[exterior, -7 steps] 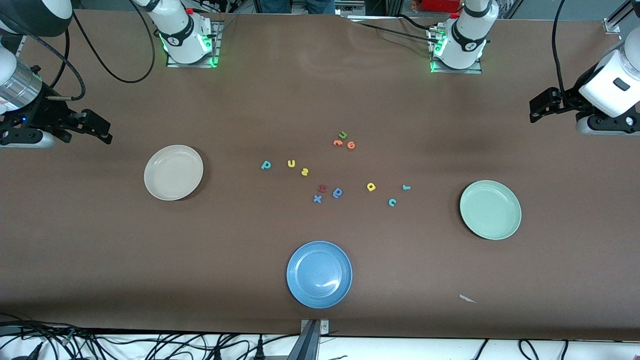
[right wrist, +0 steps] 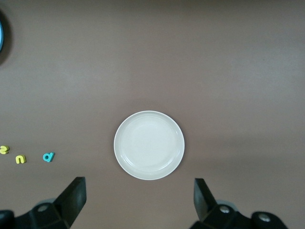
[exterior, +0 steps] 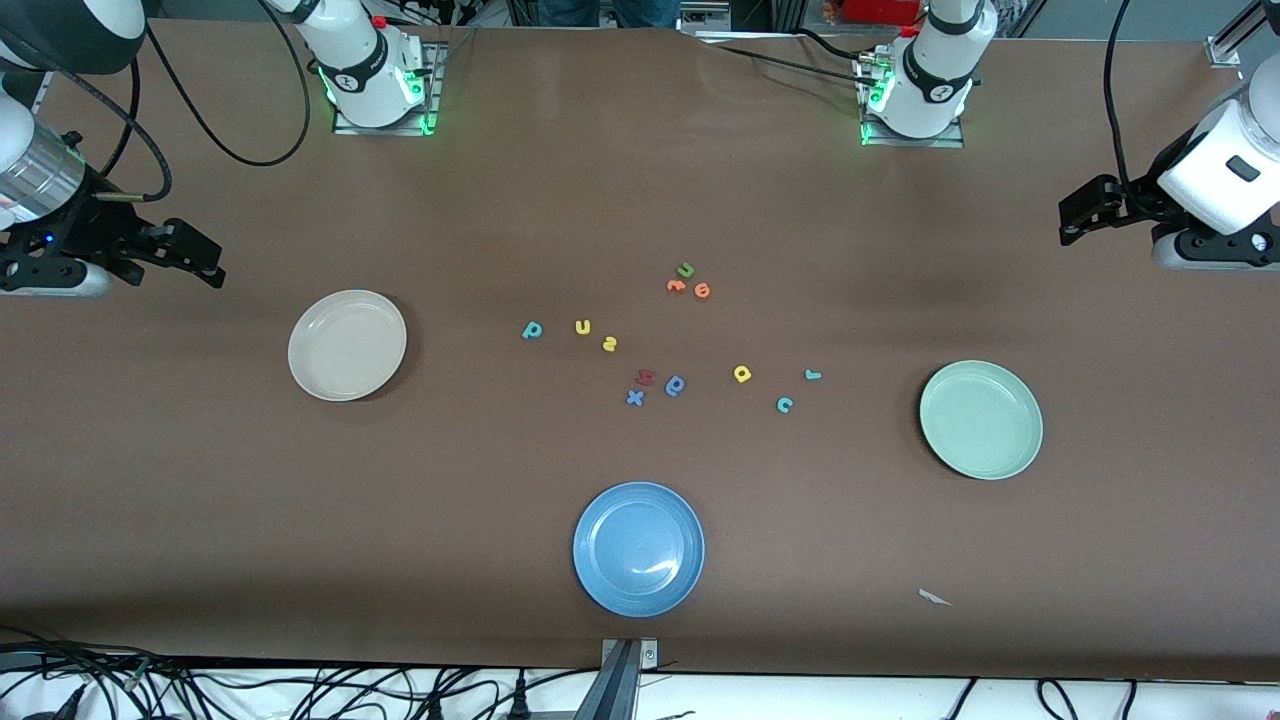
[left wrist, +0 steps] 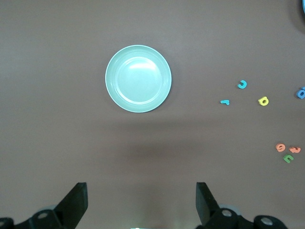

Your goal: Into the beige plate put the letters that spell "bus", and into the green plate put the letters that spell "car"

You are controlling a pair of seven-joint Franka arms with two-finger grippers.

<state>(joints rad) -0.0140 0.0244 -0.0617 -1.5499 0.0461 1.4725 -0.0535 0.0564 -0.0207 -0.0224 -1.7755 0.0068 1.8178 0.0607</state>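
Note:
The teal b, yellow u and yellow s lie mid-table in a row. Toward the left arm's end lie the yellow a, teal r and teal c. The beige plate is empty at the right arm's end, and the green plate is empty at the left arm's end. My right gripper hangs open high over the table beside the beige plate. My left gripper hangs open high beside the green plate. Both arms wait.
A blue plate sits nearest the front camera. A green u and two orange letters lie farther back. A red letter, a blue looped letter and a blue x sit mid-table. A white scrap lies near the front edge.

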